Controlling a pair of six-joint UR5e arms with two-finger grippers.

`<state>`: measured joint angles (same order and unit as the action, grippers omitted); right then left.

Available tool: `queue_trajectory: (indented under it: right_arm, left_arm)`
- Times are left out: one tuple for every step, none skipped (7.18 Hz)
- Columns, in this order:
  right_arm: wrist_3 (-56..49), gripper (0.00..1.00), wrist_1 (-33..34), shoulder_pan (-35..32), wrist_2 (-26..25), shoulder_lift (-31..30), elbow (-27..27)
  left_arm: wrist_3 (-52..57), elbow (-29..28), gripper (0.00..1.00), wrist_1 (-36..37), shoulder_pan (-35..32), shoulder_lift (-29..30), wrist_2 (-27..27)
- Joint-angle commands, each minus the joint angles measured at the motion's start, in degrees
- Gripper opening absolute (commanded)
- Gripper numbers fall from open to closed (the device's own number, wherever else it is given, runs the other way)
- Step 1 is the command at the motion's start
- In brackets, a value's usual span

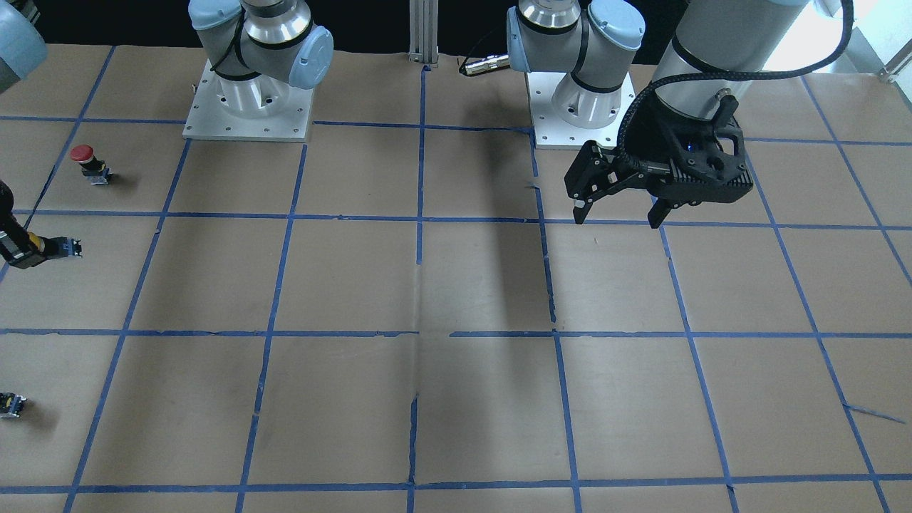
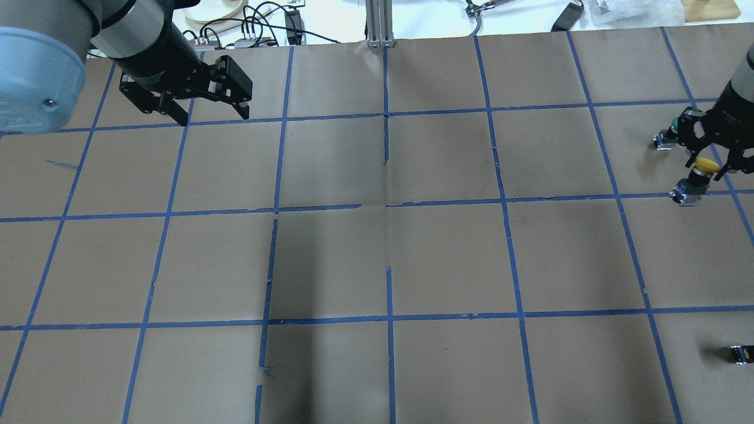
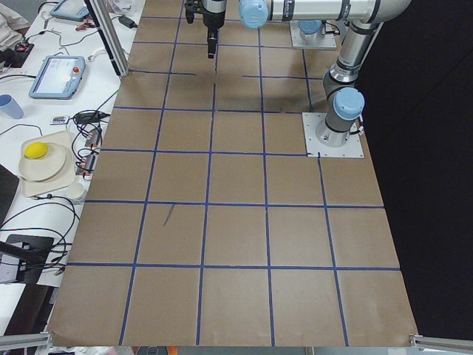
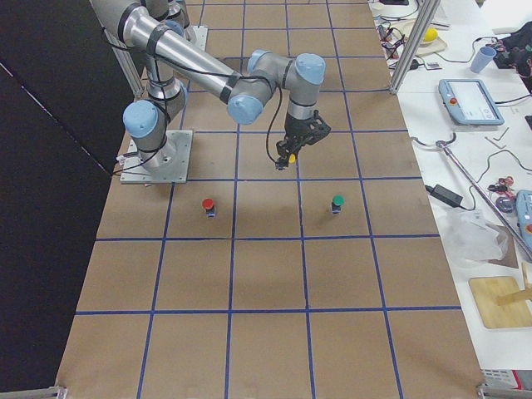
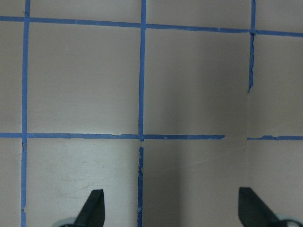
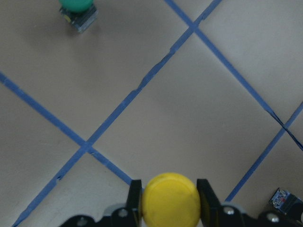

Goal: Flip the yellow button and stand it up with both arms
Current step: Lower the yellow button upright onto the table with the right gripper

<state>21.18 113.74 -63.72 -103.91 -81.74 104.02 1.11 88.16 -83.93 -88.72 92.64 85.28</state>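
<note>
right arm reaches far out to its own side of the table [image 1: 456,285]. right gripper [image 2: 710,156] tilted down, jaws pinching the yellow button [image 6: 170,201] by its cap, base poking out past the fingertips. left gripper [image 1: 620,216] hangs above the table, jaws spread wide.
</note>
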Motion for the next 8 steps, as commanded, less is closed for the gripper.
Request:
queue_trajectory:
  right_arm:
    - [-4.4,0.16,19.7,3.3,-1.9,1.2,10.4]
    - [-8.0,0.16,28.5,3.5,-2.0,1.6,14.4]
    - [-7.7,0.16,32.9,3.5,-2.0,1.9,17.2]
    - [-7.2,0.16,34.2,3.6,-2.0,2.5,17.6]
    - [-5.5,0.16,34.3,3.8,-2.1,3.6,17.6]
    - [-3.0,0.17,34.5,4.1,-4.1,4.5,17.6]
    - [-2.9,0.18,35.5,4.7,-5.4,4.5,17.8]
    - [-2.8,0.19,35.7,4.7,-6.3,4.6,18.3]
  left_arm:
    - [1.9,-2.4,1.00,-5.3,0.9,-0.3,0.1]
    - [1.9,-2.5,1.00,-5.5,1.4,-0.4,-0.3]
    - [1.9,-2.9,1.00,-5.5,1.4,-0.3,-0.6]
    - [1.9,-3.1,1.00,-5.5,1.4,-0.4,-0.3]
    - [1.9,-2.7,1.00,-5.5,1.4,-0.9,0.0]
    - [1.9,-2.9,1.00,-5.5,1.4,-0.9,-0.1]
    - [1.9,-2.7,1.00,-5.5,1.4,-0.8,-0.1]
    - [1.4,-2.8,1.00,-5.5,1.4,-0.4,0.3]
